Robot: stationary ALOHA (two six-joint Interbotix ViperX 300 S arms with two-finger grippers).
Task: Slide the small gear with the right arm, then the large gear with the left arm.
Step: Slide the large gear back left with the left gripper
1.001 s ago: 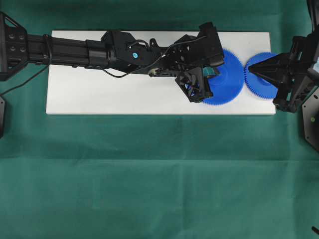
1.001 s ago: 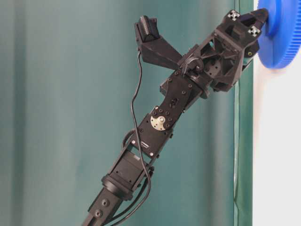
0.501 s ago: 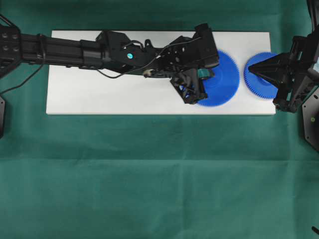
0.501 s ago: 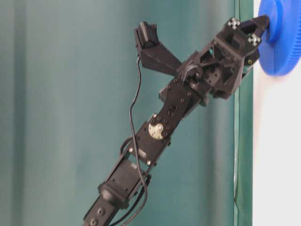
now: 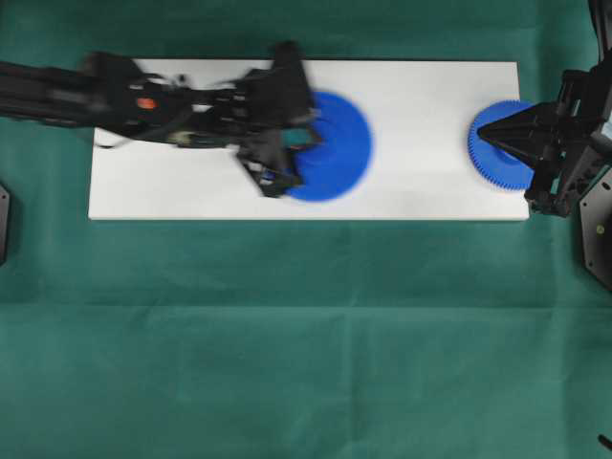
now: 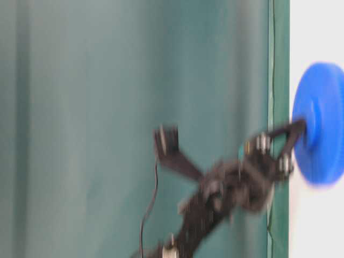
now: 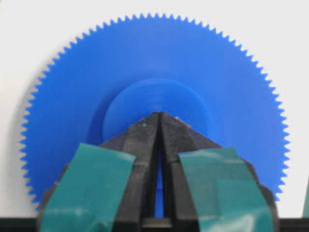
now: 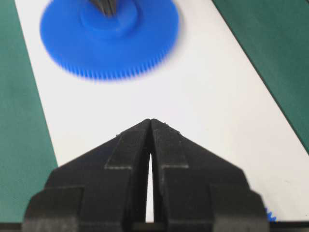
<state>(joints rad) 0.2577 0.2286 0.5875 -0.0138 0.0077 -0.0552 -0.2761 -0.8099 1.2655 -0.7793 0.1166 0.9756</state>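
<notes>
We see the large gear (image 5: pixel 330 146) lying flat on the white board (image 5: pixel 421 115), about at its middle, with the left gripper (image 5: pixel 304 143) set on its raised hub. From the left wrist camera the two pointed fingers (image 7: pixel 145 140) are pressed together, only a thin slit between them, their joined tip bearing on the hub (image 7: pixel 157 104) rather than pinching anything. We judge that a closed point pushing down is what lets the arm drag the gear across the board without lifting it.

The small gear (image 5: pixel 497 148) sits at the right end of the board, well apart from the large one. The right gripper (image 5: pixel 481 134) rests over it, also closed to a point, as its own wrist camera shows (image 8: pixel 150 121). We take it that the right arm's share is done and it waits there out of the way.

Much is hard to read. The left arm (image 5: pixel 143 96) and the large gear are smeared by motion in the overhead and table-level views, so the teeth and the exact contact point are lost there. The right gripper covers the small gear's hub, but its tip hangs clear above the gear.
</notes>
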